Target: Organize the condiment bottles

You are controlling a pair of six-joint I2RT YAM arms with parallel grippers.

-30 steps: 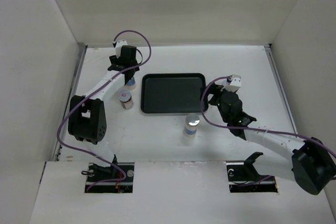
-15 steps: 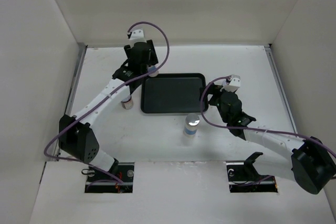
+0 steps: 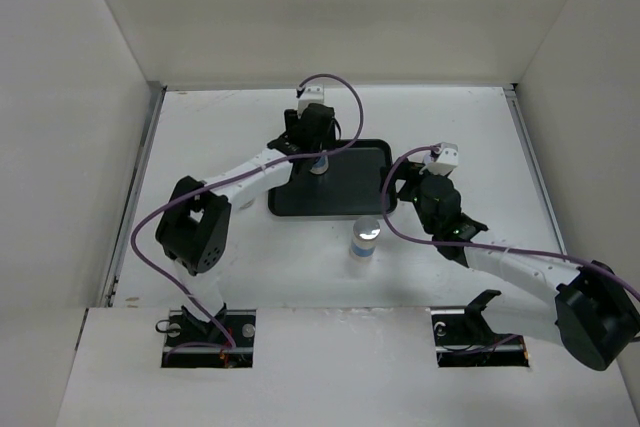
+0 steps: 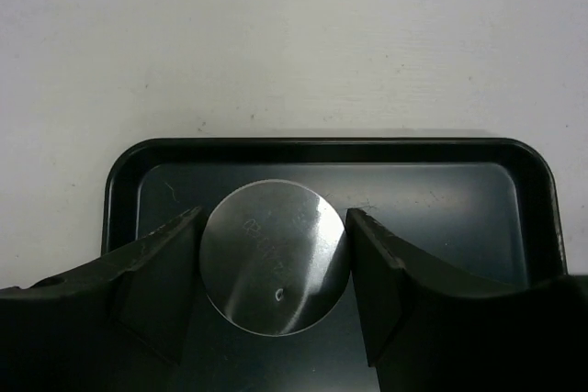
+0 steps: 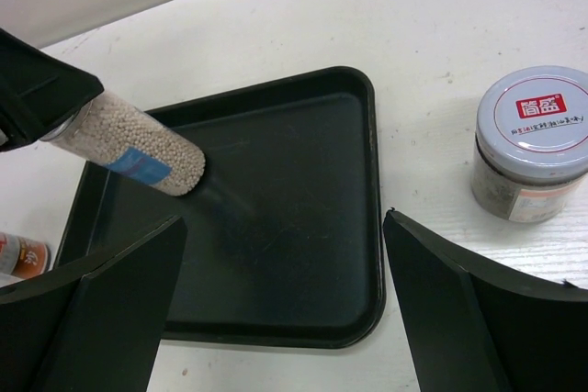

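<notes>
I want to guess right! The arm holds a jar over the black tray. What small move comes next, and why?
Probably lower the jar onto the tray: the left end effector grips it over the tray's floor, apparently not set down.

You have bright, even overhead light on the white table (image 3: 300, 267), with only soft shadows under the arms. In the left wrist view the flat cap of the jar (image 4: 274, 256) throws a pale glare, and the near fingers (image 4: 156, 291) read dark and soft. In the right wrist view the tray (image 5: 303, 254) is sharp, with a faint shadow beneath the jar.
</notes>
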